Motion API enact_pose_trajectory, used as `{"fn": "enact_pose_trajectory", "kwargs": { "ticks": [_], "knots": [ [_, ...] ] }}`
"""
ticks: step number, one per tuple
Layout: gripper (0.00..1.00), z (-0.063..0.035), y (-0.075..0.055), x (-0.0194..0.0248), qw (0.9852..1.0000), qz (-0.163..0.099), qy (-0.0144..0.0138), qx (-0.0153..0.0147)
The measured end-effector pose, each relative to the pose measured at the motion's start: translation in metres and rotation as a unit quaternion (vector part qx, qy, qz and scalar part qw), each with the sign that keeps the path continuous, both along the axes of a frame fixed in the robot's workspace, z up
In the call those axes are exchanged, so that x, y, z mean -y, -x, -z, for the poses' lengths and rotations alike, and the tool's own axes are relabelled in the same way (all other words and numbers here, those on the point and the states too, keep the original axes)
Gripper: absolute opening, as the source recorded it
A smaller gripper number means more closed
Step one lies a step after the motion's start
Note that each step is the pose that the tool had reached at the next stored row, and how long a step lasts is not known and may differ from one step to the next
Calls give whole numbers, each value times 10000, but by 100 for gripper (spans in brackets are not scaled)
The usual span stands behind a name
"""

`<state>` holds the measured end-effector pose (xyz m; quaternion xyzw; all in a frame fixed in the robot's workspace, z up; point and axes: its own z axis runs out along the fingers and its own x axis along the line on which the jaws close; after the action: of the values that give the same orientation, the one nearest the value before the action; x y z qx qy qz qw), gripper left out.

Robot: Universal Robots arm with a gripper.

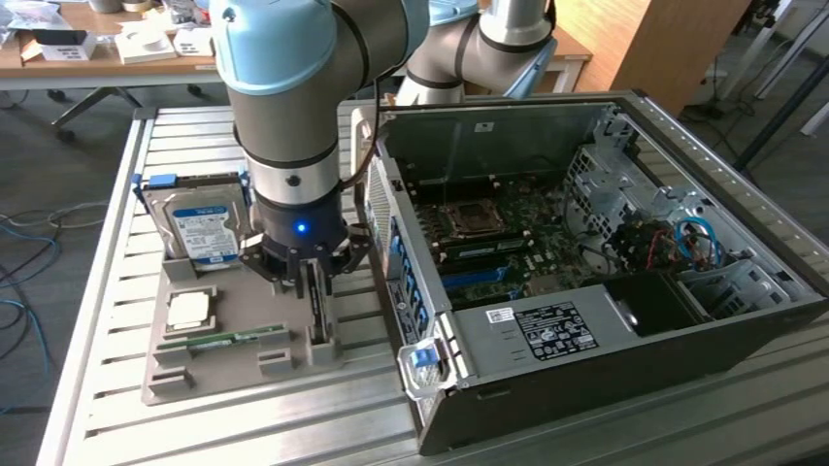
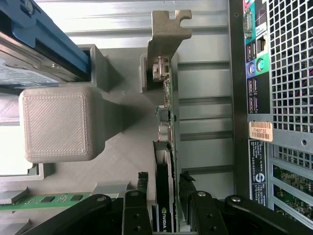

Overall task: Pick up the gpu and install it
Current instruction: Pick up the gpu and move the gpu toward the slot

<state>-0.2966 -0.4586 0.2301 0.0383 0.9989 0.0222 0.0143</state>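
Grey plastic tray (image 1: pixel 194 381) on a slatted metal table holds the gpu (image 1: pixel 320 313) upright on its edge in a slot, just beside the open computer case (image 1: pixel 585 320). The gripper (image 1: pixel 313 283) sits low over the card, its fingers (image 2: pixel 142 196) either side with a thin gap showing, so it looks unclamped. Closing off-centre could tilt the card and jam it in the slot.

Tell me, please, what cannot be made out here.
Exterior view: the gripper hides the top of the gpu.
Exterior view: the arm covers one side of the hard drive.
Wrist view: the picture edge cuts off the memory stick.
Exterior view: the motherboard slots are too small to tell apart.
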Motion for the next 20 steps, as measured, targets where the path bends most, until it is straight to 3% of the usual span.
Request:
{"fn": "enact_pose_trajectory", "kwargs": {
  "ticks": [6, 7, 20],
  "knots": [
    [38, 0, 0, 0, 10000, 0, 0, 0],
    [31, 0, 0, 0, 10000, 0, 0, 0],
    [31, 0, -10, 1, 10000, 0, 0, 0]
  ]
}}
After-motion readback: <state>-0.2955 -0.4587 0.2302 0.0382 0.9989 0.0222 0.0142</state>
